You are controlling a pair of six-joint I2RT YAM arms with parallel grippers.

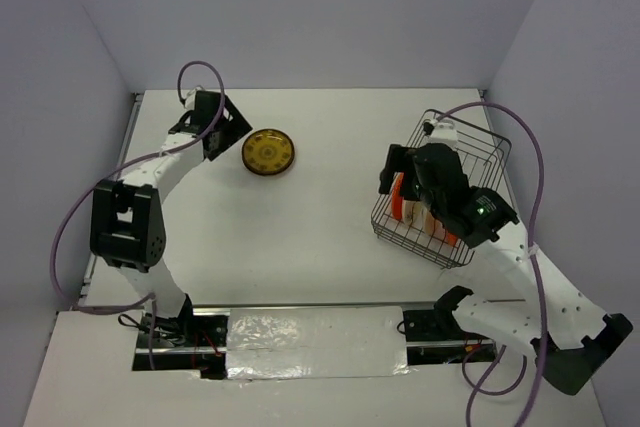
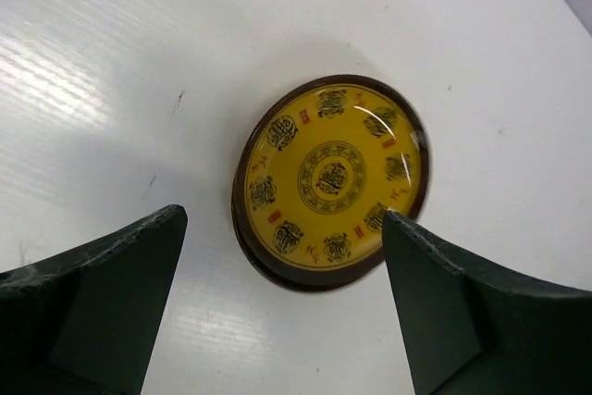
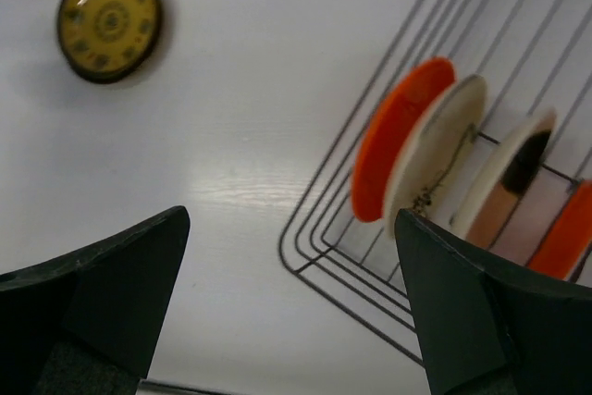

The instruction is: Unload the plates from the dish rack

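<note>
White table (image 1: 330,257) — yellow plate (image 1: 267,152) flat; dish rack (image 1: 470,142) wires enclose plates (image 3: 398,141).

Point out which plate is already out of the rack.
The yellow patterned plate, flat on the table; the others stand on edge inside the dish rack.

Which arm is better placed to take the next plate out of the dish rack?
Right. The right gripper hangs open at the dish rack, near its standing plates. The left gripper is open over the yellow plate, far from there.
</note>
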